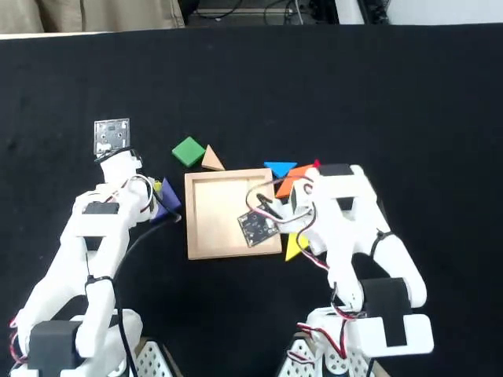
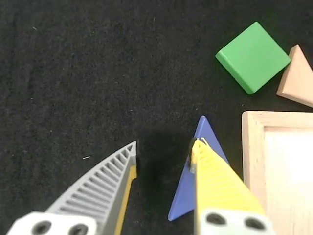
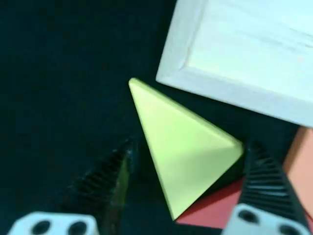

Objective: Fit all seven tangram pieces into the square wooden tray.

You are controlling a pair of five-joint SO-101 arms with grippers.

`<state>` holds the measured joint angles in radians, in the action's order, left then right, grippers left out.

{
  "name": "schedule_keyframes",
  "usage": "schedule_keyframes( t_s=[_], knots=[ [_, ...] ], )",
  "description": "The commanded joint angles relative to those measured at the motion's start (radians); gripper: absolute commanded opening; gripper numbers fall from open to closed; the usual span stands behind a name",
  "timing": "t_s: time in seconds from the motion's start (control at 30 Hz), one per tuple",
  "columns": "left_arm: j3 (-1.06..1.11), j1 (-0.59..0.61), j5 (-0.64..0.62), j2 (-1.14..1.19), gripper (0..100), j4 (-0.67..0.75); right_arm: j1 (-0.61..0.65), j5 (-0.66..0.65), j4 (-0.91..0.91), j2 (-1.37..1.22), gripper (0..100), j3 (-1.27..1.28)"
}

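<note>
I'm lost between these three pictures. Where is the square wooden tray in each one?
High view: the wooden tray lies near the middle of the black table.
Left wrist view: one corner of it, beside the blue triangle and near the green square.
Right wrist view: one corner, just past the yellow triangle.
Shared landmark: that black table, under everything.

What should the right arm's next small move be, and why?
Probably close the right pincer on the yellow triangle: its open jaws straddle that piece, which lies on the cloth just outside the wooden tray, and no piece shows inside the tray.
</note>
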<state>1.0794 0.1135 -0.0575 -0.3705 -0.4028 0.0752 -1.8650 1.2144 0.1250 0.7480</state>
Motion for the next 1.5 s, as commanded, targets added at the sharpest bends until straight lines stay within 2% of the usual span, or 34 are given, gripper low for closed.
schedule_keyframes(
  t_s=[0.0, 0.33, 1.27, 1.33, 1.47],
  knots=[
    [-0.018, -0.015, 0.002, -0.003, 19, 0.018, -0.040, -0.041, 0.094, 0.062, 33.7, -0.064],
    [-0.016, -0.015, 0.002, -0.003, 19, 0.018, -0.046, -0.048, -0.126, -0.038, 33.7, 0.012],
    [-0.018, -0.025, 0.002, -0.003, 19, 0.018, -0.044, -0.048, -0.229, -0.064, 33.5, 0.051],
    [-0.018, -0.025, 0.002, -0.003, 19, 0.018, -0.044, -0.048, -0.227, -0.064, 31.2, 0.051],
    [-0.018, -0.025, 0.002, -0.003, 19, 0.018, -0.044, -0.048, -0.226, -0.064, 17.8, 0.050]
  ],
)
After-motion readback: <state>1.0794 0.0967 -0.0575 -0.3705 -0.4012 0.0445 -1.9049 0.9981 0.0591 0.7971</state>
